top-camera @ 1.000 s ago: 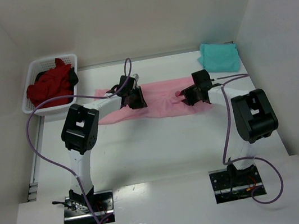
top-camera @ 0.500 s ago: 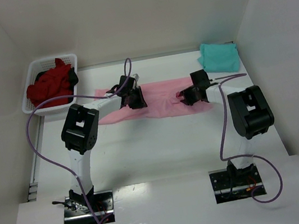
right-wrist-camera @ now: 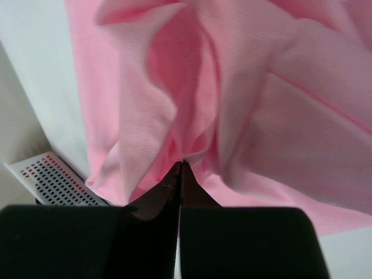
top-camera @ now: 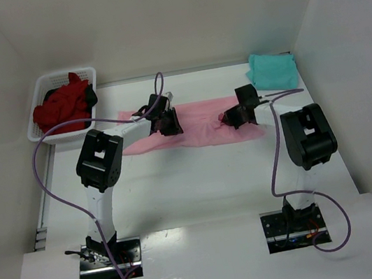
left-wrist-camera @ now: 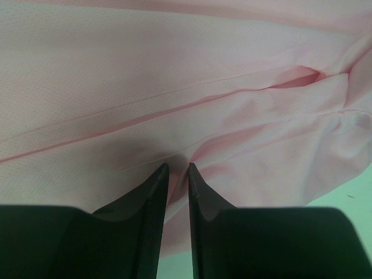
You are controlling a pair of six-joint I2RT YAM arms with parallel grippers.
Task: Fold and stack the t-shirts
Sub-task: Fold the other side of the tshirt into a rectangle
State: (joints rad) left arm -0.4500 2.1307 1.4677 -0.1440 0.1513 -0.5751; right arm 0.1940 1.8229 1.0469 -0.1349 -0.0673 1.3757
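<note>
A light pink t-shirt lies spread in a long band across the middle of the table. My left gripper sits on its left part, and in the left wrist view its jaws are shut on a raised fold of the pink cloth. My right gripper is at the shirt's right part. Its fingertips meet, with bunched pink fabric gathered into them. A folded teal t-shirt rests at the back right. Dark red t-shirts are heaped in the basket.
The white lattice basket stands at the back left, against the left wall. White walls enclose the table on three sides. Purple cables loop from both arms over the near table.
My right gripper has closed on the pink cloth and shifted slightly back and to the left, its arm following. The left gripper and the shirt's left part have not moved.
</note>
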